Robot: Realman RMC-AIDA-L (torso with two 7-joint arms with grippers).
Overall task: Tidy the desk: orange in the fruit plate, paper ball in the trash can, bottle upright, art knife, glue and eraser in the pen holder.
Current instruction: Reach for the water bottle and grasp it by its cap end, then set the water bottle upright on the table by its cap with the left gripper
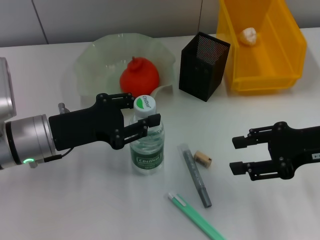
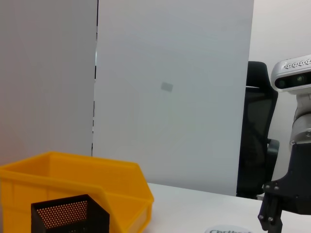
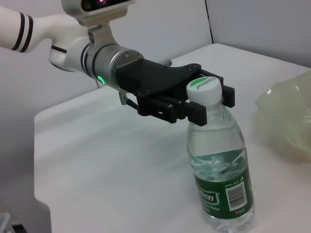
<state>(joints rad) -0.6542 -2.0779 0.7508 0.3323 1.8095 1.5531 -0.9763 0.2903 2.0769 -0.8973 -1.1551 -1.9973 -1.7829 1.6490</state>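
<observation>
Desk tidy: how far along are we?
Done: orange in the fruit plate, paper ball in the trash can, bottle upright. In hand: left claw around the bottle's neck; right claw open, hovering over the desk. Left: eraser, grey stick and green stick still outside the pen holder.
</observation>
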